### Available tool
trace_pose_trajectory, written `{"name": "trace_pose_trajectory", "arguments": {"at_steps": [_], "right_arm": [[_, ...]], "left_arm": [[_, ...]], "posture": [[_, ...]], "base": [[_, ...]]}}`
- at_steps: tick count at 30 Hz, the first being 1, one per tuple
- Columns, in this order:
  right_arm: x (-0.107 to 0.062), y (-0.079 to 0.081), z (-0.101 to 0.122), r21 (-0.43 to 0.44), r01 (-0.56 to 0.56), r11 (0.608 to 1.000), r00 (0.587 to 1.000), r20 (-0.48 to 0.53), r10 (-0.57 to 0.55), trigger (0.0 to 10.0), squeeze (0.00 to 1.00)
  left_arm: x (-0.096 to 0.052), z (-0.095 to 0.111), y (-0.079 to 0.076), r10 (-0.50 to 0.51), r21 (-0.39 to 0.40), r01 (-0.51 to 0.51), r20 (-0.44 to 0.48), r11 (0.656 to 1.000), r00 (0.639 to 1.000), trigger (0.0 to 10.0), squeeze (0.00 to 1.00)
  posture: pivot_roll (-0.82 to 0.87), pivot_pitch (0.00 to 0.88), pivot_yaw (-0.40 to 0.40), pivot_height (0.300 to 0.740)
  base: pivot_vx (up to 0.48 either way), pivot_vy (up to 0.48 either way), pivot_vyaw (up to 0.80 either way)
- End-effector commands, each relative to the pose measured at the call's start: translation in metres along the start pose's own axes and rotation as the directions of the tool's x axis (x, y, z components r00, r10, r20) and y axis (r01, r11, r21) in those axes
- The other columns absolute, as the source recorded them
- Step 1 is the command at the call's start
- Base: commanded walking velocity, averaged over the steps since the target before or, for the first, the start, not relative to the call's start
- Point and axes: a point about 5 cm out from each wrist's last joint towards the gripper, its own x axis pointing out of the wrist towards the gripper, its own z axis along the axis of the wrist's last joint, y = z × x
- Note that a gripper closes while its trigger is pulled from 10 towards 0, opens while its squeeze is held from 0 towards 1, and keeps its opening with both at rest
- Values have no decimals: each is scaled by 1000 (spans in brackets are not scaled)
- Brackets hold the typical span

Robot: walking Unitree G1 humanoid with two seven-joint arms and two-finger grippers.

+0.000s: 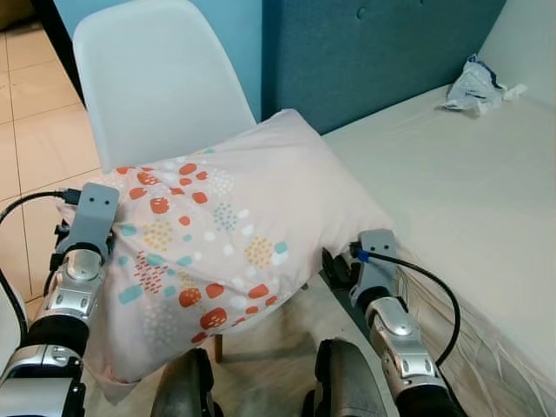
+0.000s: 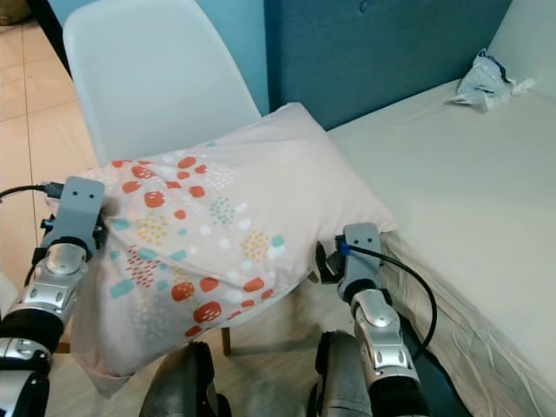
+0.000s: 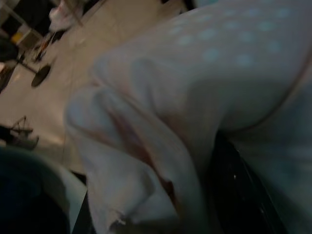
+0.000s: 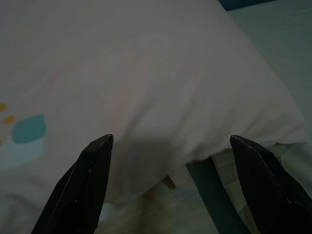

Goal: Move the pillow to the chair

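Left gripper (image 1: 109, 228) sits at the left edge of the head view, pushed into the left side of the pale pink pillow with red, teal and yellow pattern (image 1: 217, 234). Its fingers are buried in the fabric, so I can't tell whether they're open or closed. Left wrist view is dark and blurred: bunched pillow cloth up close, one black finger (image 3: 243, 195) partly visible under a fold.

Pillow fills the centre of the head view, resting across the seat of the white moulded plastic chair (image 1: 156, 78), covering the seat completely; one corner overhangs toward the cream mattress (image 1: 469, 200) on the right. Only the chair back and a bit of wooden leg (image 1: 218, 347) under the pillow show.

Right gripper (image 4: 170, 146) is at lower centre-right, just beside the pillow's right edge. Wrist view shows both black fingers spread wide, nothing between them.

Room: beige tiled floor (image 1: 26, 113) at far left, teal padded headboard (image 1: 373, 52) upper centre, crumpled white plastic bag (image 1: 473, 87) on the mattress, upper right. Mattress cut off at right edge.
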Motion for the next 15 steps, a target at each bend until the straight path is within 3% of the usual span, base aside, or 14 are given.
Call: {"name": "trace_pose_trajectory", "arguments": {"at_steps": [1,2,3,4,5,6,7,8,9,10,11,12,14,15], "right_arm": [[-1,-2,-5,9,-1,1000,999,-32,1,10000,0],[-1,-2,-5,9,-1,1000,999,-32,1,10000,0],[0,-3,-4,11,1,1000,1000,-29,-1,10000,0],[3,-5,-1,18,5,1000,1000,-23,-5,10000,0],[3,-5,-1,18,5,1000,1000,-23,-5,10000,0],[4,-5,0,18,5,1000,1000,-21,-5,10000,0],[5,-5,1,16,4,1000,1000,-19,-4,10000,0],[6,-5,1,12,2,1000,1000,-19,-2,10000,0],[7,-5,3,8,-3,1000,1000,-14,3,10000,0],[7,-5,3,8,-3,1000,1000,-14,3,10000,0],[8,-5,4,8,-5,1000,1000,-12,5,10000,0],[8,-5,4,9,-4,1000,1000,-12,5,10000,0],[9,-5,5,9,-6,1000,1000,-11,6,10000,0],[9,-5,5,8,-7,1000,1000,-11,7,10000,0]], "left_arm": [[4,-6,8,15,-368,-72,-155,927,988,10000,1000],[4,-6,8,15,-368,-72,-155,927,988,10000,1000],[5,-9,1,-89,-644,-88,-236,760,968,10000,39],[8,-4,-4,-218,-945,-155,-222,287,950,10000,0],[8,-4,-4,-218,-945,-155,-222,287,950,10000,0],[10,-4,1,-196,-967,-195,-226,164,954,10000,0],[10,-6,5,-167,-967,-223,-242,124,956,10000,0],[10,-10,11,-108,-939,-247,-278,241,954,10000,0],[12,6,24,68,-330,-111,-138,937,988,10000,0],[12,6,24,68,-330,-111,-138,937,988,10000,0],[10,16,16,22,176,-28,35,984,999,10000,0],[8,19,12,-30,297,-1,99,955,995,10000,0],[8,17,8,-42,162,35,42,986,998,10000,0],[11,6,9,-25,-245,-18,-169,969,985,10000,0]], "posture": [[16,179,-22,603],[16,179,-22,603],[18,179,-24,603],[21,179,-23,603],[21,179,-23,603],[18,180,-22,603],[18,180,-22,603],[19,181,-24,603],[19,181,-24,603],[19,181,-24,603],[19,181,-24,603],[20,183,-26,603],[20,183,-26,603],[23,184,-28,603]], "base": [[0,0,0],[0,0,0],[0,0,0],[0,0,0],[0,0,0],[0,0,0],[0,0,0],[0,0,0],[0,0,0],[0,0,0],[0,0,0],[0,0,0],[0,0,0],[0,0,0]]}}
